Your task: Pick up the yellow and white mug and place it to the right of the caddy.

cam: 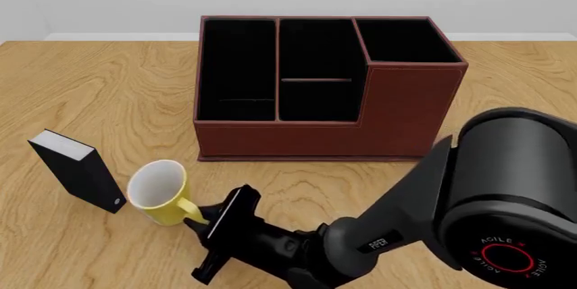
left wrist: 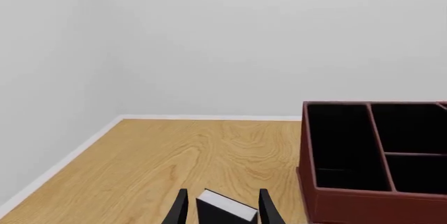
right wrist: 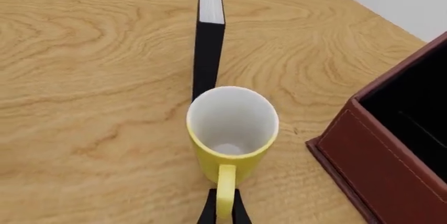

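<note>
The yellow and white mug (cam: 158, 192) sits on the wooden table in front of the caddy's left end, with its handle pointing toward me. My right gripper (cam: 200, 220) reaches in from the lower right and is shut on that handle. In the right wrist view the mug (right wrist: 232, 130) shows its white inside, and the gripper (right wrist: 223, 211) pinches the yellow handle between its dark fingers. The caddy (cam: 396, 110) is a big red-brown box with black compartments at the table's middle. My left gripper (left wrist: 222, 211) is open and holds nothing; it is out of the front view.
A small black slab-like box (cam: 77, 171) stands just left of the mug, almost touching it; beyond the left fingers it (left wrist: 225, 206) shows again. The caddy's wall (right wrist: 391, 156) rises close beside the mug. Bare wood (cam: 514, 73) lies right of the caddy.
</note>
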